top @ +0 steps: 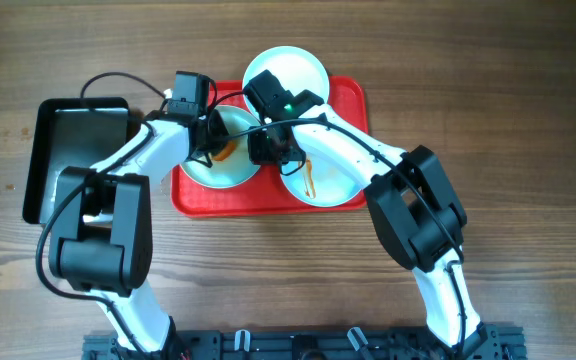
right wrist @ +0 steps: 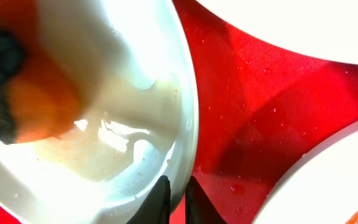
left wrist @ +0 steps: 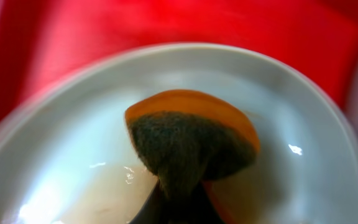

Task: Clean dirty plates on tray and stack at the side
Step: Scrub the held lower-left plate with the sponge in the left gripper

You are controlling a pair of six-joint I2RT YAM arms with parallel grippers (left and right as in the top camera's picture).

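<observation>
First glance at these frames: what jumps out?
The red tray mid-table stands out first, carrying three white plates. On the left plate, the left tool presses an orange-and-green sponge into the wet centre, while the right tool pinches that plate's rim. The right plate shows brown-orange sauce streaks.

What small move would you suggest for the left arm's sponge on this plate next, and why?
Probably sweep the sponge sideways across the plate into the pale brownish film. The left gripper is shut on the sponge, pressed to the plate, while the right gripper pinches the rim, steadying it; that film beside the sponge suggests the plate is not yet clean.
</observation>
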